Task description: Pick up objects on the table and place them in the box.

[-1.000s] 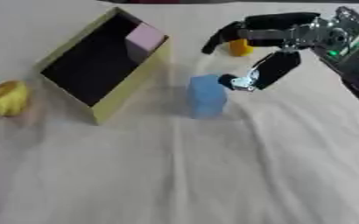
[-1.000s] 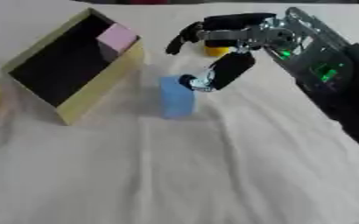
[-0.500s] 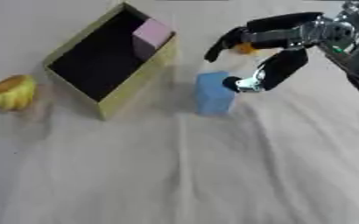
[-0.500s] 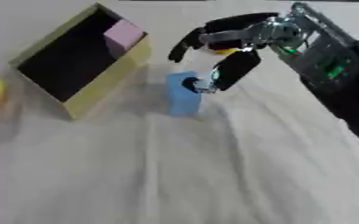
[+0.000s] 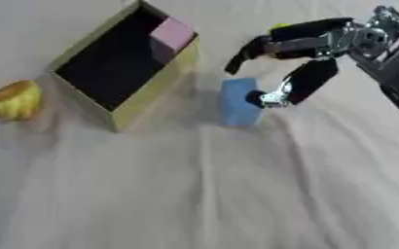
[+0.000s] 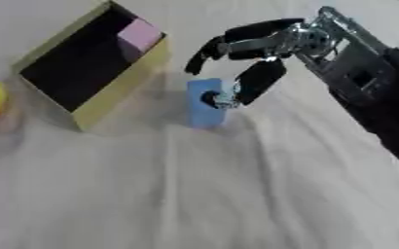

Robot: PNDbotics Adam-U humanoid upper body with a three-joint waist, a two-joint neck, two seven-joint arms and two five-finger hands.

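Right hand (image 5: 298, 46) hangs over the blue block (image 5: 238, 102) just right of the box (image 5: 122, 115), fingers spread, thumb tip touching its right face. Block prob. light & stiff w/ flat faces; best pinched across its two broad sides.

Table (image 5: 237, 194): covered in plain off-white cloth, no pattern. Box (image 5: 156, 82): pale yellow walls, black inside. Block in the box (image 5: 172, 33): pink. Upright block (image 5: 239, 102) on the cloth: light blue. Rounded object (image 5: 12, 99) at the left edge: yellow with an orange tinge. Right hand (image 5: 301, 58): black fingers, silver joints; a bit of yellow (image 5: 280, 26) shows behind it.
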